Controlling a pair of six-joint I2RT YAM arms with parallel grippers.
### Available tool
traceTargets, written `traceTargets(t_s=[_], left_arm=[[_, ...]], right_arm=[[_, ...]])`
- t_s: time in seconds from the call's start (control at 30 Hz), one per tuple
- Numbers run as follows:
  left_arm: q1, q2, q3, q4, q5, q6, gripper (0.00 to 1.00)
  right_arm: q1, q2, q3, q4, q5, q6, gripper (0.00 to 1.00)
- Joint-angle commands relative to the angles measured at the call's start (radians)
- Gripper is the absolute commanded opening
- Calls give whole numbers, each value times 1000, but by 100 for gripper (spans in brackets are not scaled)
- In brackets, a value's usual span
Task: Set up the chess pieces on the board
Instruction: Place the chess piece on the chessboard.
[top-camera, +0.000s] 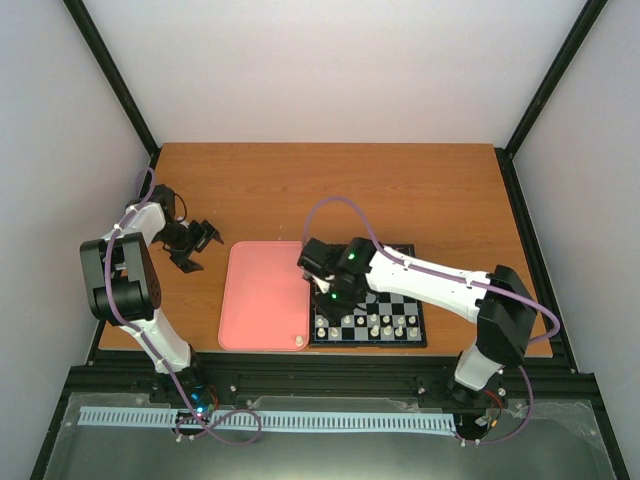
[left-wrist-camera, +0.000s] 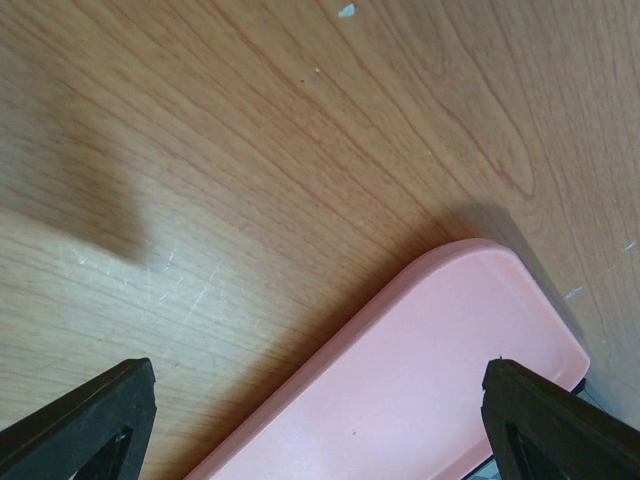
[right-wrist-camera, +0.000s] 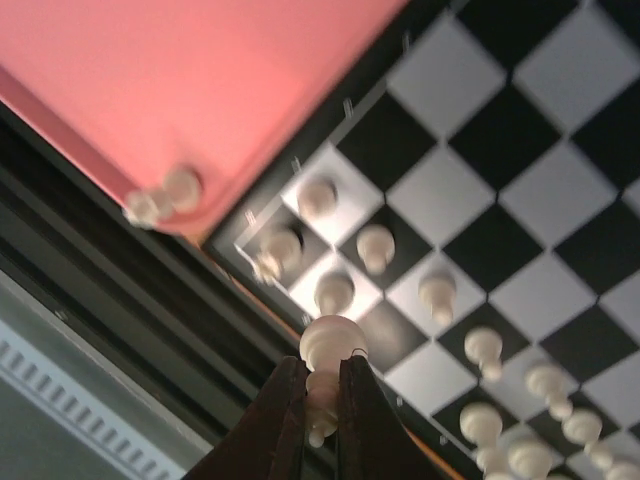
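Fingers (right-wrist-camera: 283, 420) of the right gripper (right-wrist-camera: 320, 375) are clenching one cream chess piece (right-wrist-camera: 333, 342) upright, base poking past the tips, and hovering it over the near-left corner of the board (right-wrist-camera: 450, 80); left gripper (left-wrist-camera: 315, 380) is lying released, well apart.

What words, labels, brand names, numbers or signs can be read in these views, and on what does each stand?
No text can be read in any view.
Board rim: small pale marks in the right wrist view, too blurred to read.
Pink tray: plain, no marks.
Chess pieces: no marks.
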Motion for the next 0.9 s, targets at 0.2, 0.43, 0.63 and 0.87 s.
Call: traceTargets(t_s=[0.2, 0.43, 0.63, 0.87], left_arm=[[0, 4, 17, 3, 3, 18, 100], [0, 8, 24, -3, 0, 20, 100], [-1, 3, 25, -7, -2, 23, 100], [-1, 6, 27, -6, -2, 23, 100]], right_arm=[[-24, -107, -200, -3, -55, 68, 3], [-44, -70, -244, 65, -84, 40, 3], [-62, -44, -258, 97, -103, 22, 3], [-64, -35, -285, 108, -107, 21, 3]])
